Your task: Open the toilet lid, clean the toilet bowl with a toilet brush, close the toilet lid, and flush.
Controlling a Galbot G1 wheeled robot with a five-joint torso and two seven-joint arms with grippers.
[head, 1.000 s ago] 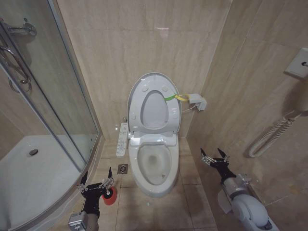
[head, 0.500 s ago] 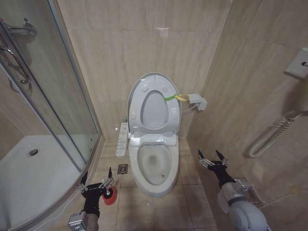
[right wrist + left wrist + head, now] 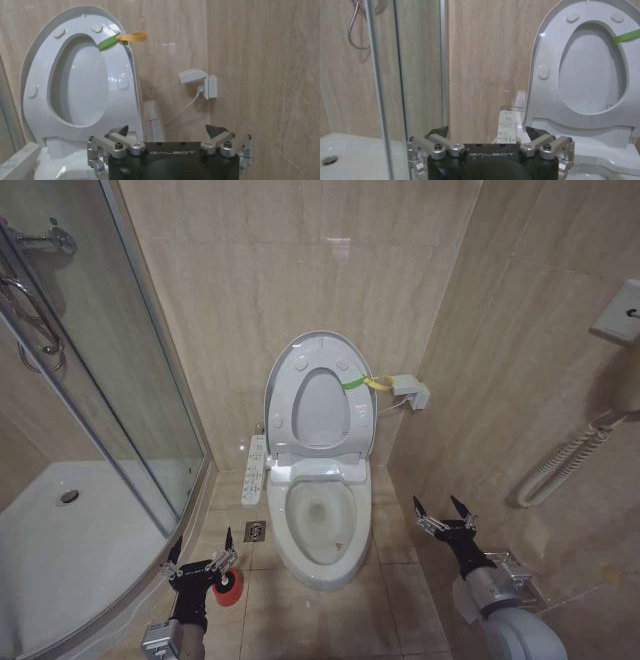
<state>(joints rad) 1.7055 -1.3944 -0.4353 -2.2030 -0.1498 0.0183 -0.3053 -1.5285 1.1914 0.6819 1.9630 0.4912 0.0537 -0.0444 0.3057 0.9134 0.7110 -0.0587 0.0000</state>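
The toilet lid (image 3: 284, 370) stands upright against the back wall with the seat ring raised against it, and a green-yellow band (image 3: 362, 383) sits at its right edge. Below it the toilet bowl (image 3: 318, 525) is uncovered. The toilet brush's red holder cup (image 3: 231, 588) stands on the floor left of the bowl. My left gripper (image 3: 202, 546) hangs open just beside and above that cup. My right gripper (image 3: 437, 506) is open to the right of the bowl, holding nothing. The lid (image 3: 547, 56) rises ahead of the left gripper (image 3: 487, 131), and the lid (image 3: 37, 60) also shows ahead of the right gripper (image 3: 167, 129).
A glass shower enclosure (image 3: 100, 380) with a curved white tray (image 3: 80, 540) fills the left. A narrow white button panel (image 3: 254, 470) and a floor drain (image 3: 255, 531) lie left of the bowl. A wall box (image 3: 410, 391) and a coiled cord (image 3: 560, 460) hang on the right wall.
My right arm has shifted slightly, its gripper still open. The left arm and the toilet have not moved.
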